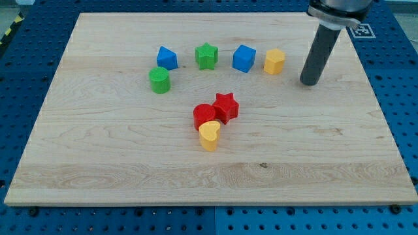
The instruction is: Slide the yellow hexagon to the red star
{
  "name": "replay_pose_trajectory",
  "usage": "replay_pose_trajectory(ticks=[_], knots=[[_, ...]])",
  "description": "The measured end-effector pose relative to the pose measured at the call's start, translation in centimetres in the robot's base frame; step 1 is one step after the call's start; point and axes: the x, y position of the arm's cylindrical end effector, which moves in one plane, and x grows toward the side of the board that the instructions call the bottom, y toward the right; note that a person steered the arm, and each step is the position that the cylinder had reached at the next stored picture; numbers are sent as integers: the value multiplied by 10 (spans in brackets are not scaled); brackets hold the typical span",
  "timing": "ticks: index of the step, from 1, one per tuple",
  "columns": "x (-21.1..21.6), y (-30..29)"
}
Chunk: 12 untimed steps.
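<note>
Tip [311, 83]: down on the bench [98, 170], upper right area, just right of the yellow hexagon, a small gap between, not touching.
Fingers: none on this arm, only a straight dark rod, nothing held.
Yellow hexagon [274, 61]: right end of the top row, just beside the blue cube [243, 58].
Red star [226, 106]: mid-board, well below and left of the hexagon, pressed against a red cylinder [204, 117].
Yellow heart [209, 136]: touching the red cylinder from below.
Top row, leftward: green star [206, 56], then a blue block [166, 58], shape hard to call.
Green cylinder [159, 80]: just below that blue block.
</note>
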Motion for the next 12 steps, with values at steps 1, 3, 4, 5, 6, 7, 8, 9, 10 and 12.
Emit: replay_pose_trajectory(ticks=[1,3,4,5,6,7,8,9,10,12], knots=[[-51,-5],[-73,-41],[-73,-62],[-73,-62],[-64,-61],[-52,-61],[-38,-61],[-24,-54],[-8,-35],[23,-7]])
